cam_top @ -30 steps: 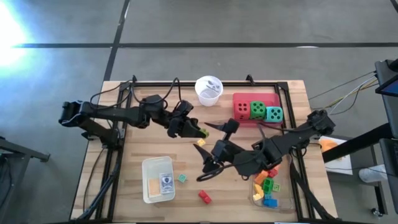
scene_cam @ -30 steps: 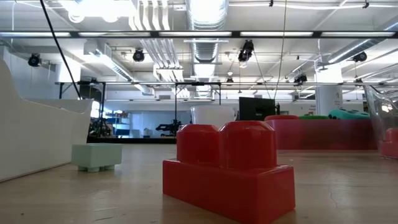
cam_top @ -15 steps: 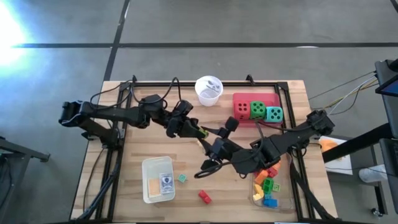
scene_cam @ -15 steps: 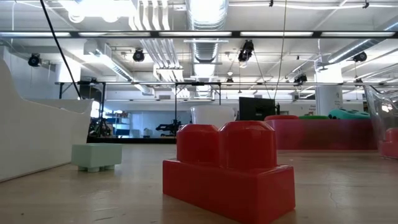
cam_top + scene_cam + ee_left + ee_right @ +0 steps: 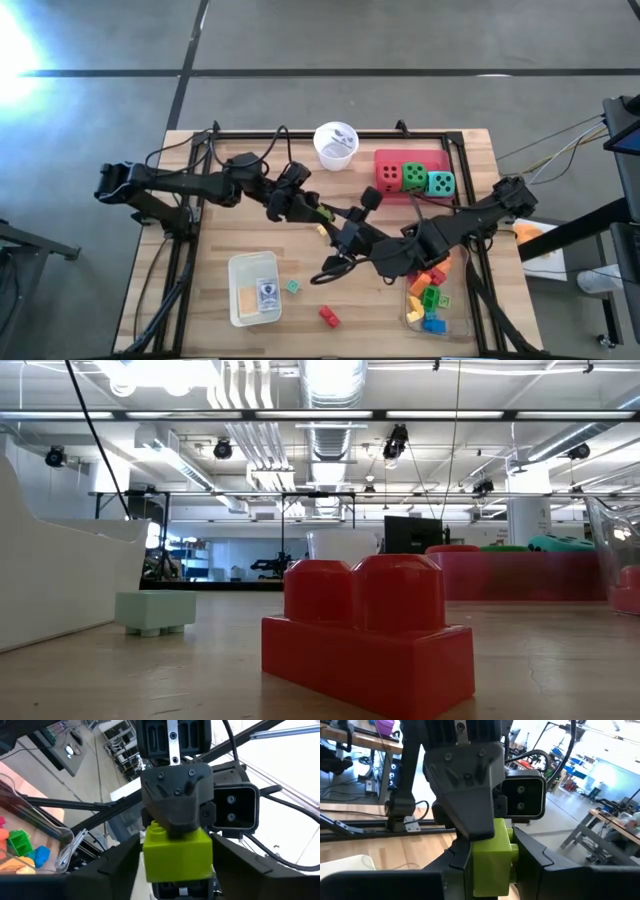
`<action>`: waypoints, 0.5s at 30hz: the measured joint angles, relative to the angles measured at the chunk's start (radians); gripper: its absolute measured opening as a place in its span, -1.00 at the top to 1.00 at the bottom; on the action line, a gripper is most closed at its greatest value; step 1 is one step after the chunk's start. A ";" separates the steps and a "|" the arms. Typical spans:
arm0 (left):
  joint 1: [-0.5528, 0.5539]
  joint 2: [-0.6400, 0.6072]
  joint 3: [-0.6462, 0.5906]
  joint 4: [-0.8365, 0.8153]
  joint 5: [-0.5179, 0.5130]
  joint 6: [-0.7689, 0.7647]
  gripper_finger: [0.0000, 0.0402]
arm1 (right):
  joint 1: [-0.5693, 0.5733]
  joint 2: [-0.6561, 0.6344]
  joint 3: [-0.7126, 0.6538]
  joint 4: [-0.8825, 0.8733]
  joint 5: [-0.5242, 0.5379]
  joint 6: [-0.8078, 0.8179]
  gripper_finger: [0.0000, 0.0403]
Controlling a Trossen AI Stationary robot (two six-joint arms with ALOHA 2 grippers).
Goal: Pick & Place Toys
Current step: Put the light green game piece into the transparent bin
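Right end effector meets the left end effector nose to nose above the counter's centre.

- Lime-green brick: glossy moulded plastic, blocky, studs on top. It's held off the counter between the two end effectors.
- Right end effector is closed narrow on the lime-green brick, one dark finger either side.
- Left end effector is right up against the same brick; can't tell if it's clamped or let go.
- Loose on the wood-grain counter are 3 small bricks: yellow brick just under the handover, pale green brick and red brick nearer the front. The red one is a two-stud piece, smooth.
- 3 dotted dice sit side by side on the pink tray: red die, green die, teal die.
- Clear tray at the right front holds a mixed pile of bricks, too jumbled to count.
- White tray at the left front holds 2 flat cards, orange card and blue card.
- 1 white cup stands at the back edge.
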 joint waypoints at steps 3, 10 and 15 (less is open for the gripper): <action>0.000 0.000 0.000 0.006 0.008 0.000 -0.33 | 0.000 0.000 0.000 -0.001 0.000 0.002 0.57; 0.000 0.000 0.000 0.005 0.057 0.032 -0.75 | 0.001 -0.013 0.000 -0.008 -0.068 0.100 0.57; 0.002 0.000 0.000 -0.001 0.087 0.166 -0.92 | 0.006 -0.052 0.000 -0.086 -0.173 0.234 0.57</action>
